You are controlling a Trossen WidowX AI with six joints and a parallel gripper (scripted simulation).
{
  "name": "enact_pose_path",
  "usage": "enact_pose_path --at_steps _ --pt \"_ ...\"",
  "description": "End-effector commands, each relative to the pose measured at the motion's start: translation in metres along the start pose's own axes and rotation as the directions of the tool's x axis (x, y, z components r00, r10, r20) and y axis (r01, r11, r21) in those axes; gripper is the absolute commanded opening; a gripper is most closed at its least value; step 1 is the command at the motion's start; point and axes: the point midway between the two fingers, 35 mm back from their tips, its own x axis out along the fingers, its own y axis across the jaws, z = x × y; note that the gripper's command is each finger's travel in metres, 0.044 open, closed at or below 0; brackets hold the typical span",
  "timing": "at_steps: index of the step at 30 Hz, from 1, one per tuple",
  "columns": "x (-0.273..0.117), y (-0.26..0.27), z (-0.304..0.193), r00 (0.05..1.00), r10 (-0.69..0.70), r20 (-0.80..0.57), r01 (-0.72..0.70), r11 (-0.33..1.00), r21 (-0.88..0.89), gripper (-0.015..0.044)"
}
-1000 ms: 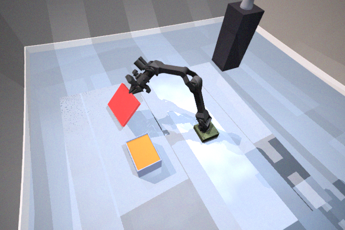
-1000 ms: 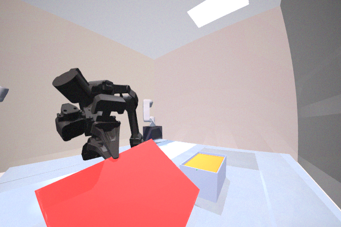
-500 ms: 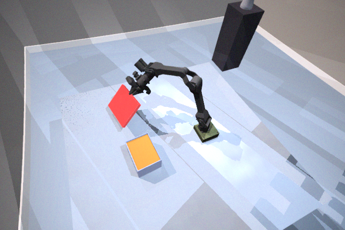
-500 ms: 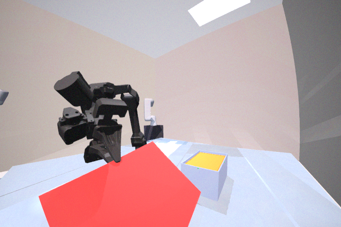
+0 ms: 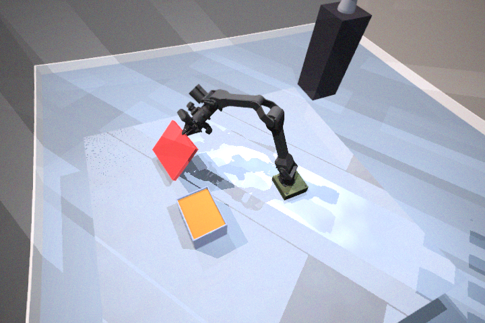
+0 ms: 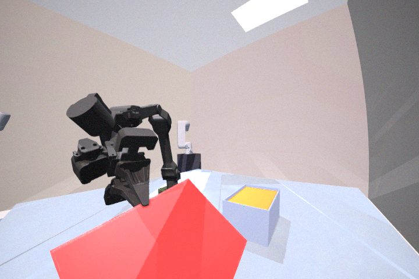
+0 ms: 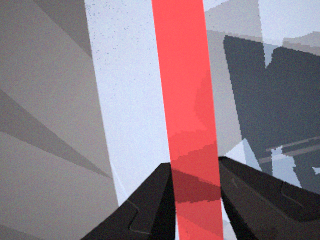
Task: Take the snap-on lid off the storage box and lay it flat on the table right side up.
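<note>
The red square lid [image 5: 174, 150] [image 6: 183, 230] [image 7: 185, 75] is off the box and tilted steeply, with one broad face toward the exterior camera. My gripper [image 5: 184, 133] [image 6: 143, 205] [image 7: 194, 170] is shut on one edge of the lid, near its upper side; in the wrist view the lid's edge runs between the two fingers. Whether the lid's lowest corner touches the table is not clear. The storage box [image 5: 211, 237] [image 6: 244, 220], pale blue-grey with an orange inside, stands upright and uncovered on the table, beside the lid and apart from it.
The arm's green base [image 5: 289, 185] stands on the table [image 5: 136, 266], to the right of the box in the top view. A tall dark pedestal [image 5: 329, 51] [image 6: 188, 161] stands at the back. A dark flat shape shows at the lower right in the top view.
</note>
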Motion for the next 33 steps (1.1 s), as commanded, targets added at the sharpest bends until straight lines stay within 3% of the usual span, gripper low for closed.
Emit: enact_pose_path --at_steps 1,33 --pt "0.002 -0.001 -0.001 1.000 0.011 -0.005 -0.011 1.000 -0.008 0.0000" --pt "0.019 -0.021 -0.001 1.000 0.011 -0.005 -0.011 1.000 -0.008 0.0000"
